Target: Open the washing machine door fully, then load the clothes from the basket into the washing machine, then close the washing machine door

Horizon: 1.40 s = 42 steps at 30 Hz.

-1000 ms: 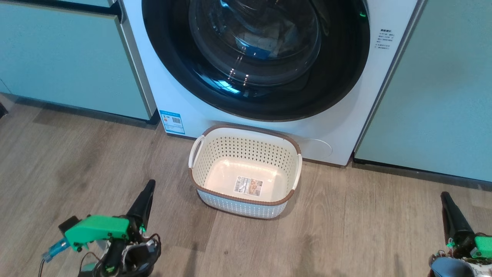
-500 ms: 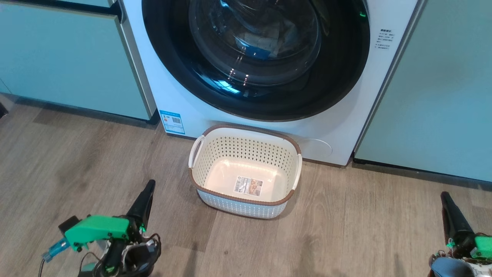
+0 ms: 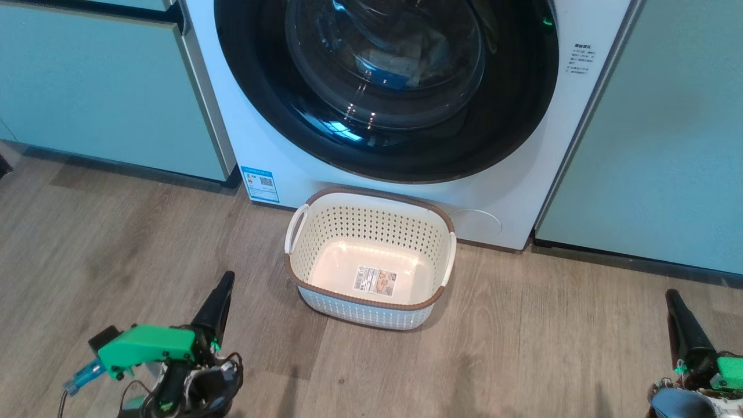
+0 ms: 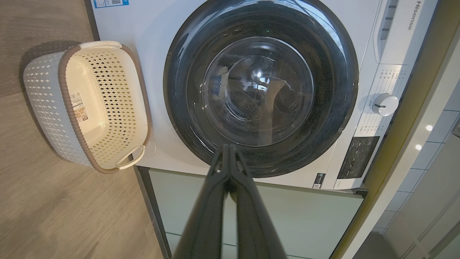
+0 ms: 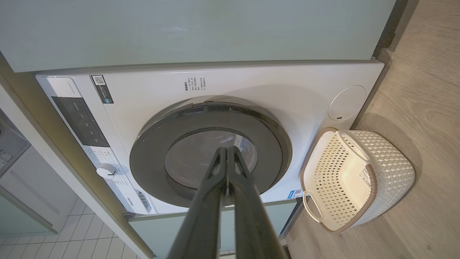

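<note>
Between two empty, pressed-together jaws, basket [image 3: 360, 316], washing machine door [image 3: 522, 116] closed beyond

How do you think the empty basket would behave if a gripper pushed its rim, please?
The basket probably slides easily: it is empty, perforated plastic on a smooth floor. Wide and low, it seems unlikely to tip. Its thin walls may flex.

Glossy blk washing machine door [image 3: 383, 157] w/ glass; plastic basket [image 3: 371, 232]; matt wood-look floor [image 3: 116, 244]

Pale teal cabinets [image 3: 98, 87] stand on a grey-brown wood-plank floor [image 3: 551, 348].
</note>
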Tool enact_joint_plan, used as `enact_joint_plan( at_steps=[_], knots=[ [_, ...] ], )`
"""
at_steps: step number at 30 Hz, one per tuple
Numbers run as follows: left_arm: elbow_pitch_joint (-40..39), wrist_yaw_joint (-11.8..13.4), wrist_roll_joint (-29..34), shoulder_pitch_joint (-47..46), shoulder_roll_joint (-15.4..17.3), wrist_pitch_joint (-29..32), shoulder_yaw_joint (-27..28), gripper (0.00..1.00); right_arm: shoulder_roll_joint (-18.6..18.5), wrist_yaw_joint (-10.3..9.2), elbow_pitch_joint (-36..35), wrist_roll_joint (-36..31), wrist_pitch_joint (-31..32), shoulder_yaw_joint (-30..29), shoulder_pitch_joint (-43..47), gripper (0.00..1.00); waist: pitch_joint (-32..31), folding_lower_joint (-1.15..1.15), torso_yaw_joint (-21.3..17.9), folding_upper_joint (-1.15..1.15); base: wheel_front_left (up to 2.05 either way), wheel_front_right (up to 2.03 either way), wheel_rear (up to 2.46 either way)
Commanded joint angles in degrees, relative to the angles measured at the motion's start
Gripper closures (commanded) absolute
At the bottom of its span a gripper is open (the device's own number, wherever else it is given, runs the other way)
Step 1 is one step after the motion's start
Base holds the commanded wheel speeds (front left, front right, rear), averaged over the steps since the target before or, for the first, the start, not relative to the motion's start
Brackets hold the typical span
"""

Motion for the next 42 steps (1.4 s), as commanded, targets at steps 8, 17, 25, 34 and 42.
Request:
enact_joint_plan(
  at_steps=[8, 17, 25, 34, 42],
  knots=[
    [-2.03, -0.09, -0.33, -1.42, 0.39, 0.34, 1.96, 1.0, -1.15, 0.2, -2.08, 0.41, 0.31, 0.92, -3.13, 1.0, 0.0, 0.0, 0.0, 0.0, 0.0, 0.0, 0.0],
    [-2.03, -0.09, -0.33, -1.42, 0.39, 0.34, 1.96, 1.0, -1.15, 0.2, -2.08, 0.41, 0.31, 0.92, -3.13, 1.0, 0.0, 0.0, 0.0, 0.0, 0.0, 0.0, 0.0],
    [-2.03, -0.09, -0.33, -1.42, 0.39, 0.34, 1.96, 1.0, -1.15, 0.2, -2.08, 0.41, 0.31, 0.92, -3.13, 1.0, 0.0, 0.0, 0.0, 0.0, 0.0, 0.0, 0.0],
    [-2.03, -0.09, -0.33, -1.42, 0.39, 0.34, 1.96, 1.0, -1.15, 0.2, -2.08, 0.41, 0.31, 0.92, -3.13, 1.0, 0.0, 0.0, 0.0, 0.0, 0.0, 0.0, 0.0],
    [-2.03, -0.09, -0.33, -1.42, 0.39, 0.34, 1.96, 1.0, -1.15, 0.2, -2.08, 0.41, 0.31, 0.92, -3.13, 1.0, 0.0, 0.0, 0.0, 0.0, 0.0, 0.0, 0.0]
  ],
)
